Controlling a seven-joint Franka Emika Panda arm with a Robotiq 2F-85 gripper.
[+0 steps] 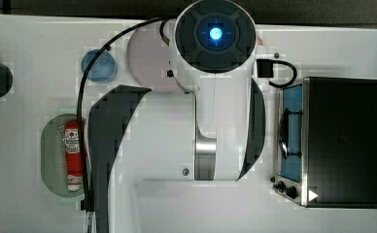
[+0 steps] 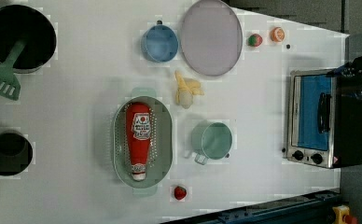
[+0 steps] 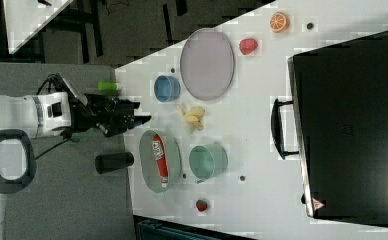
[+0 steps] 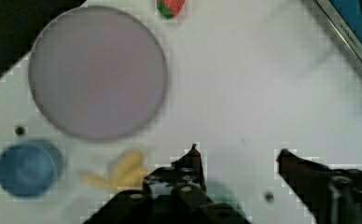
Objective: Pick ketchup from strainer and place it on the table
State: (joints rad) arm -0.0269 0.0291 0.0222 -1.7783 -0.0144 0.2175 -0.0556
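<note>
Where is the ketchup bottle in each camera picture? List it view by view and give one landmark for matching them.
Top view: ketchup bottle lies in the green strainer at the top view's left.
Left view: bottle lengthwise in the strainer, below centre.
Right view: bottle in the strainer, left of the green cup.
Wrist view: no bottle in it.
Shared landmark: the blue cup.

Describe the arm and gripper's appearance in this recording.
The arm has a white shell with dark grey joint covers and a round cap with a glowing blue light. A black cable runs along it. The gripper is black, with pointed fingertips.
</note>
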